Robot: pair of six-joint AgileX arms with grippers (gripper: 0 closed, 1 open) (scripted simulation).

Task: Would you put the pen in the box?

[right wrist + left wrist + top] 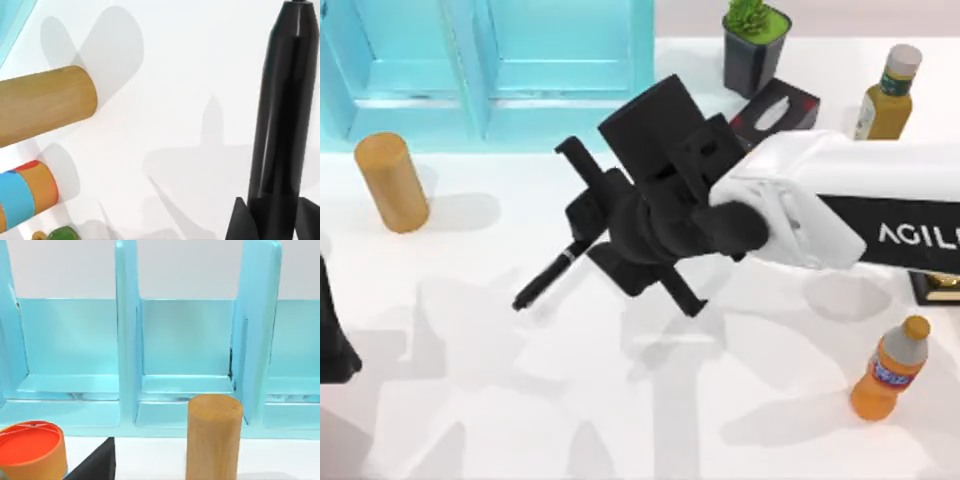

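Near the middle of the white tabletop (470, 400), the right gripper (582, 245) has its fingers closed on the upper end of the slim black pen with a thin silver band (548, 277). From above, the pen slants down and to the left from the fingers, its free tip close over the tabletop; whether it touches cannot be told. In the right wrist view the pen (282, 110) runs out from between the fingers (240, 220).

Judgement on handling: light, rigid, smooth-barrelled, so likely to swivel or slip in an end grip; a hold nearer the silver band would steady it.

Large light-blue box with upright dividers (470, 95) stands at the rear left, well apart from the pen, its compartments (185, 340) open.

Left arm (332, 335) parked at the left edge; state of its fingers cannot be told.

Surroundings: upright wooden cylinder (390, 182) before the box; bottles, potted plant, black tissue box at right.
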